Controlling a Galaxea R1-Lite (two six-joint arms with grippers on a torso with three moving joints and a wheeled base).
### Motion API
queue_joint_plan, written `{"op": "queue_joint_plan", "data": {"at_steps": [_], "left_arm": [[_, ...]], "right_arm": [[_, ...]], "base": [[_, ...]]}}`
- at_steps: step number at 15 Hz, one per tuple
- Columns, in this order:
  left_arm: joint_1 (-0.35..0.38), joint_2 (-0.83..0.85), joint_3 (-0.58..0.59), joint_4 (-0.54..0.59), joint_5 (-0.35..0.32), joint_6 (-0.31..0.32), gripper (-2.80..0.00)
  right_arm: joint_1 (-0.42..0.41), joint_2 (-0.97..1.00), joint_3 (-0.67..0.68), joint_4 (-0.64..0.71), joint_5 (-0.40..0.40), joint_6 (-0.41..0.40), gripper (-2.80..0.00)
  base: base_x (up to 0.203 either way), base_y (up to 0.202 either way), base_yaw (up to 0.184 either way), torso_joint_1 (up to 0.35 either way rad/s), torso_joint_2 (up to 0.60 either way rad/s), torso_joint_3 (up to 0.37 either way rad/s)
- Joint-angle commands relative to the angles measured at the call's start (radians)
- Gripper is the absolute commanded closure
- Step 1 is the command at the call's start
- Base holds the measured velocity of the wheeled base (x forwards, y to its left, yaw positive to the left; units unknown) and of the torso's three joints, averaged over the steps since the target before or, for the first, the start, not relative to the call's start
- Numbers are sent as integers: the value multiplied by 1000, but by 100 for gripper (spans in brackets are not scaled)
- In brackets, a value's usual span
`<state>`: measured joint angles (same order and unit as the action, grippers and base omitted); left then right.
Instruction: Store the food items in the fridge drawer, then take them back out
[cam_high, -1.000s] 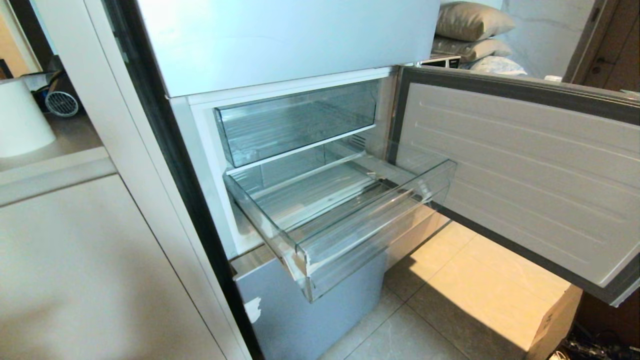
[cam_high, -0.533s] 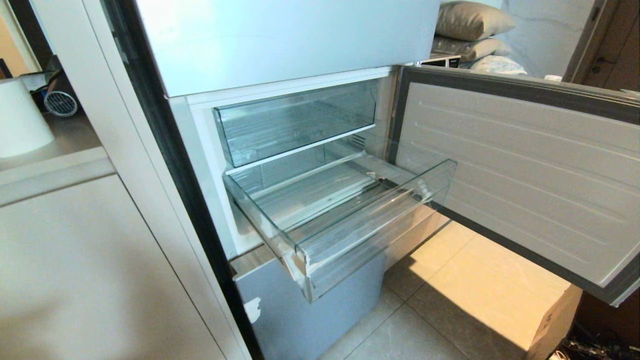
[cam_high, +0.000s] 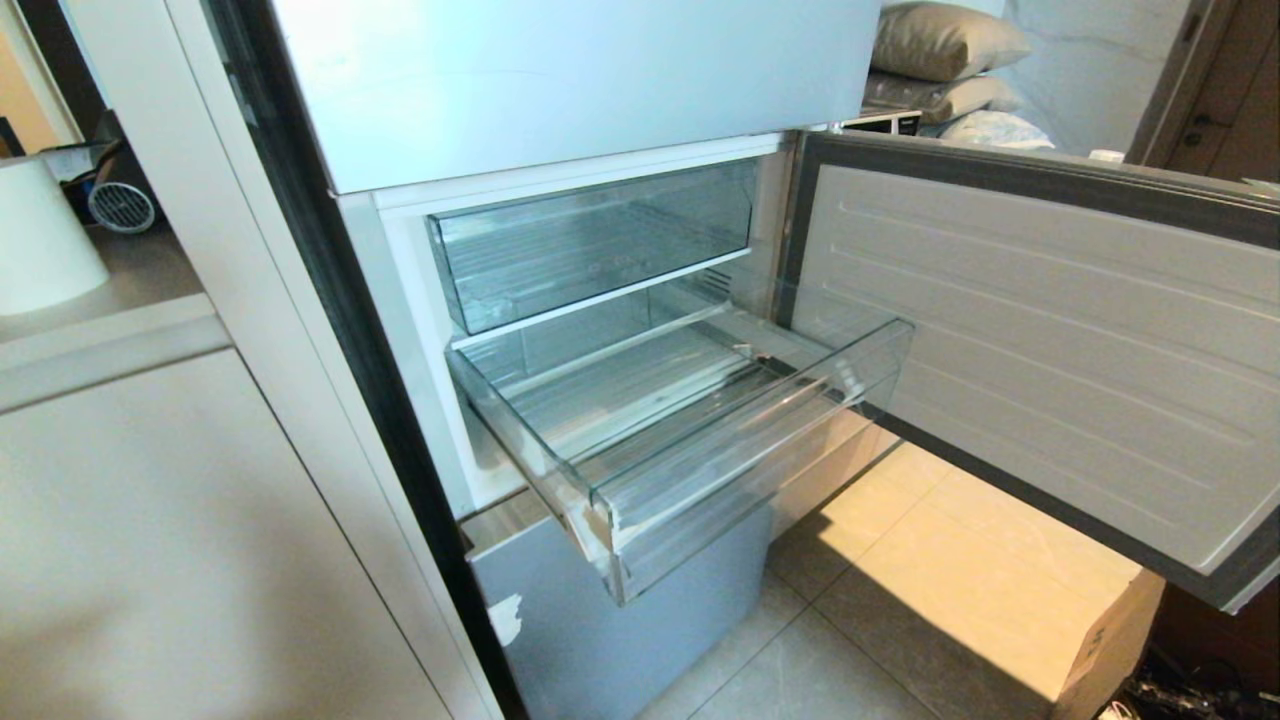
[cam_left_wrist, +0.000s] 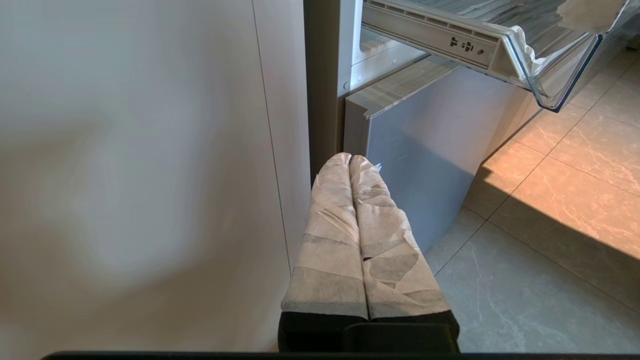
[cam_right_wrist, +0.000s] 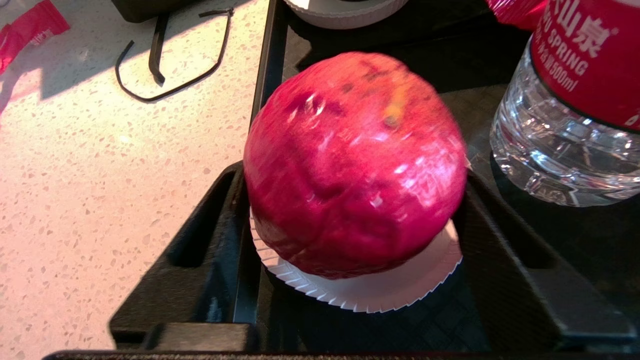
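One food item, a glossy red round fruit (cam_right_wrist: 355, 165), rests on a white paper plate (cam_right_wrist: 380, 292) in a black tray (cam_right_wrist: 320, 45), seen only in the right wrist view. My right gripper (cam_right_wrist: 355, 177) stands open around it, one black finger close beside each flank. The fridge drawer (cam_high: 740, 440) is pulled out of the fridge and holds nothing; its corner (cam_left_wrist: 545, 75) also shows in the left wrist view. My left gripper (cam_left_wrist: 350, 159) is shut and parked low beside the fridge, its taped fingers (cam_left_wrist: 330, 230) pressed together. Neither arm shows in the head view.
A shallower clear drawer (cam_high: 590, 240) sits closed above the pulled-out one. The fridge door (cam_high: 1050, 350) hangs open on the right over a cardboard box (cam_high: 1100, 640). A water bottle (cam_right_wrist: 575, 125) stands on the tray beside the fruit. The tray lies on a speckled counter (cam_right_wrist: 100, 150).
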<state>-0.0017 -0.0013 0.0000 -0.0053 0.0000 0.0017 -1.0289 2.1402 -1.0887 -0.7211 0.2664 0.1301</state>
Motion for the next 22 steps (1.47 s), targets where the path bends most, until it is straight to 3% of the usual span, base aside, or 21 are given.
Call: {"op": "queue_joint_plan", "data": {"at_steps": [1,11,18,19,22], "left_arm": [[0,1,2,-1,0,0,0],[0,1,2,-1,0,0,0],[0,1,2,-1,0,0,0],[0,1,2,-1,0,0,0],[0,1,2,-1,0,0,0]], "right_arm": [[0,1,-3,-5,9,3,-280],[-4,-114,63,-2,16,8,-280],[-8,-489,291,22,-16,35,-280],[-12,-567,338,24,-42,41,0],[-13,-816,480,29,-89,62,0]], "base": [[0,0,0,0,0,0],[0,0,0,0,0,0],[0,0,0,0,0,0],[0,0,0,0,0,0],[0,0,0,0,0,0]]}}
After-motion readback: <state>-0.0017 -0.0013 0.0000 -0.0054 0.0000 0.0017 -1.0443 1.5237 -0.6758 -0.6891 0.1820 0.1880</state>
